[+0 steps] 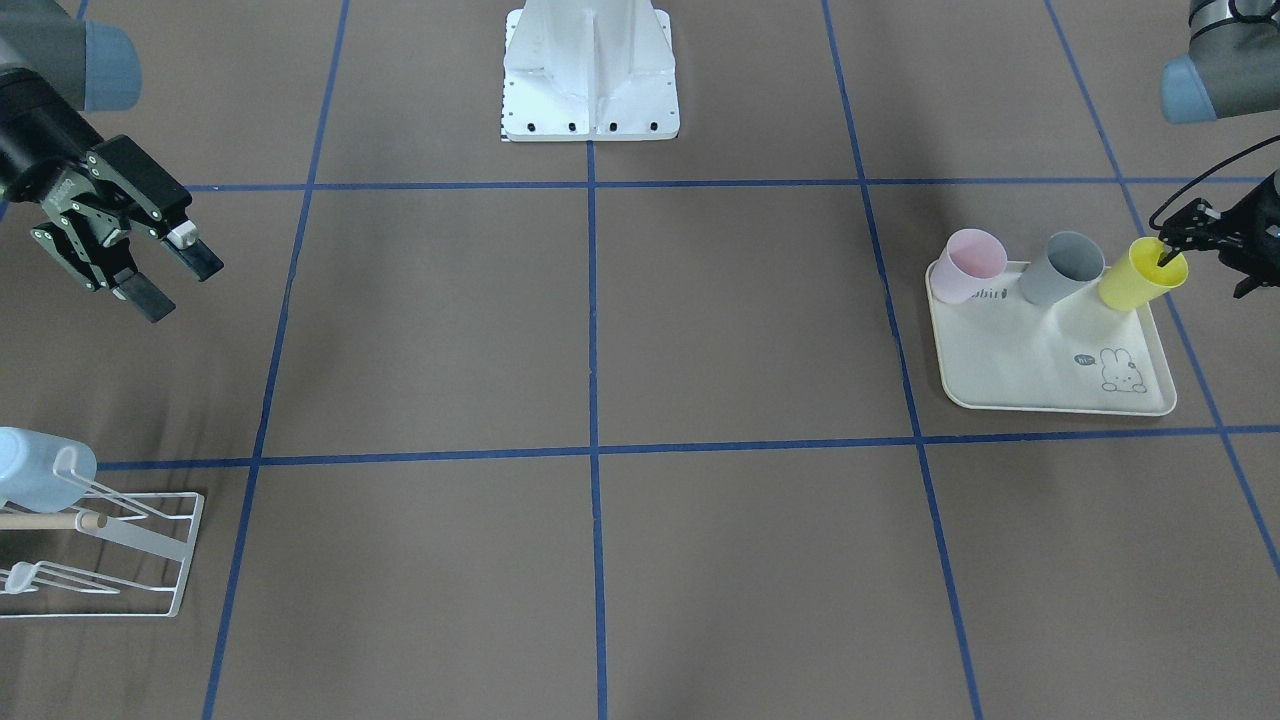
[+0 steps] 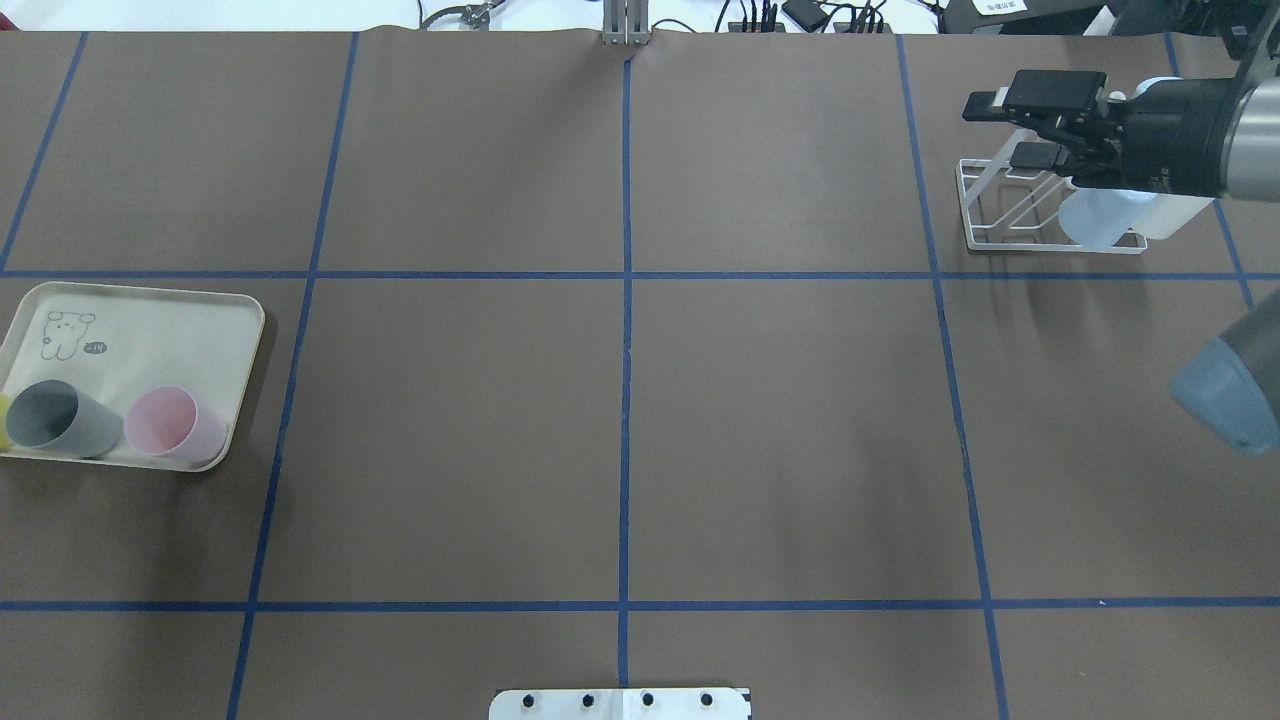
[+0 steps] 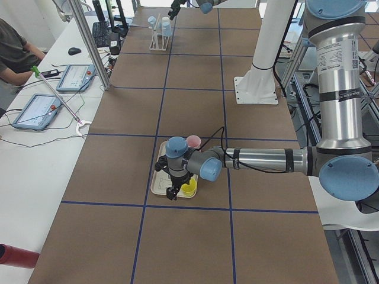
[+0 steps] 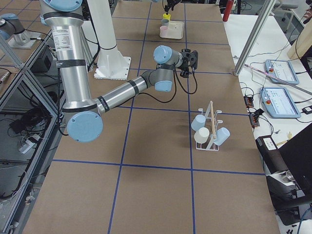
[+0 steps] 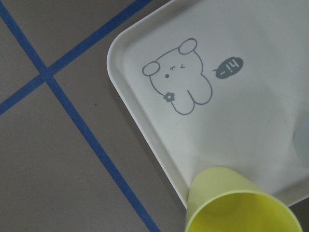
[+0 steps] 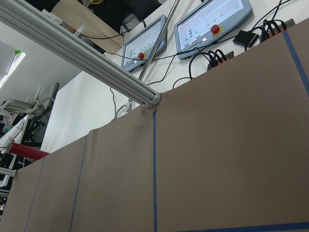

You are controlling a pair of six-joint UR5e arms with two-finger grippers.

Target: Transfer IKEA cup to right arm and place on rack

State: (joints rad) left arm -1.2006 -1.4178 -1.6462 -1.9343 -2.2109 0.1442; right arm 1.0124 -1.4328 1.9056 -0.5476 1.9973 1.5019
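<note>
The yellow IKEA cup (image 1: 1138,275) stands at the far corner of a cream rabbit-print tray (image 1: 1030,360). It fills the bottom of the left wrist view (image 5: 241,208). My left gripper (image 1: 1168,250) is at its rim, with one finger inside the mouth. The jaws are open and do not pinch the wall. My right gripper (image 1: 175,280) hangs open and holds nothing. Seen from overhead, this gripper (image 2: 1005,130) is above the white wire rack (image 2: 1000,215). The rack (image 1: 150,540) has a wooden rod and carries pale blue cups (image 1: 40,470).
A pink cup (image 1: 970,265) and a grey cup (image 1: 1065,268) stand on the tray beside the yellow one. The robot's white base (image 1: 590,80) is at mid-table. A seated person (image 3: 12,53), tablets and a metal post line the operators' side.
</note>
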